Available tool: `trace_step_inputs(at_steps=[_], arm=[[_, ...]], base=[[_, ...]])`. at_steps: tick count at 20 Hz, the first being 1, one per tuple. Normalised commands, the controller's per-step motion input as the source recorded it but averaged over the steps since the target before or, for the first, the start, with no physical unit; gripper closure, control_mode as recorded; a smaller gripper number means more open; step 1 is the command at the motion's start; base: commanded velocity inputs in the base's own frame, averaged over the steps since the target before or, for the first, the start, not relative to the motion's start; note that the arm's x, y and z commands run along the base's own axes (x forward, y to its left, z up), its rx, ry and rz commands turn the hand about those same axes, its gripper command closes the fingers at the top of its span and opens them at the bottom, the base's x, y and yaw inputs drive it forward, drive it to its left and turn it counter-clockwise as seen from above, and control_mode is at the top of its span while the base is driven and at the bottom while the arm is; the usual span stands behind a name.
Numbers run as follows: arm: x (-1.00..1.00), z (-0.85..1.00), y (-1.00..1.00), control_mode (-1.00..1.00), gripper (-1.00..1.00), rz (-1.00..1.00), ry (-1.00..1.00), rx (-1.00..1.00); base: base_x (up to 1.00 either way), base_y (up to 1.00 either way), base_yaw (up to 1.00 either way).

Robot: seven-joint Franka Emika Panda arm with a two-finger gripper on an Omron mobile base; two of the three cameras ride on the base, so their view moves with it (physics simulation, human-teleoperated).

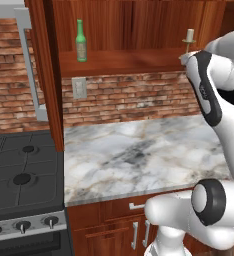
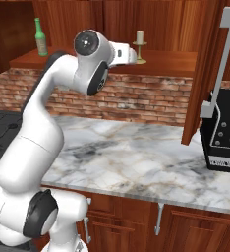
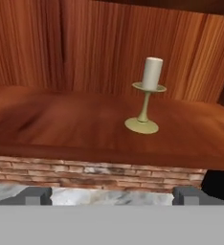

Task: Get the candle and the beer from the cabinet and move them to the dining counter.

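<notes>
- Tool (image 3: 112, 195): released, jaws spread wide. The two dark fingertips (image 3: 35, 195) stand far apart at the bottom of the hand view, with nothing between them.
- Tool position: raised level with the open cabinet shelf (image 3: 61, 129) and short of its front edge, pointing into the cabinet. In the right base view the hand sits just left of the candle, at upper centre of the frame.
- Candle (image 3: 148, 95): upright on the shelf, right of centre in the hand view, apart from the fingertips. A cream-white stub on a brass-yellow stick with a round saucer base.
- Beer (image 1: 81, 41): a green bottle, upright on the same shelf, at upper left of both base views, well apart from the candle.
- Cabinet (image 2: 112, 19): dark reddish-brown wood. An opened door with a long silver bar handle (image 2: 220, 64) stands at the right of the right base view.
- Below the shelf: a red brick wall (image 1: 134, 97), then a marble bench (image 1: 139, 155).
- Black stove (image 1: 21, 190): at lower left of the left base view, beside the bench.
</notes>
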Motion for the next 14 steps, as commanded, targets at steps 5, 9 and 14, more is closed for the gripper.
trace_step_inputs(at_steps=[5, 9, 14], arm=[[0.30, 0.10, -0.15, -1.00, -1.00, 0.00, 0.00, -0.03], [0.23, 0.06, -0.17, -1.00, -1.00, 0.00, 0.03, 0.00], [0.26, 0.04, -0.11, -1.00, -1.00, 0.00, 0.03, 0.01]], base=[[0.00, 0.00, 0.00], [0.00, 0.00, 0.00], [0.00, 0.00, 0.00]])
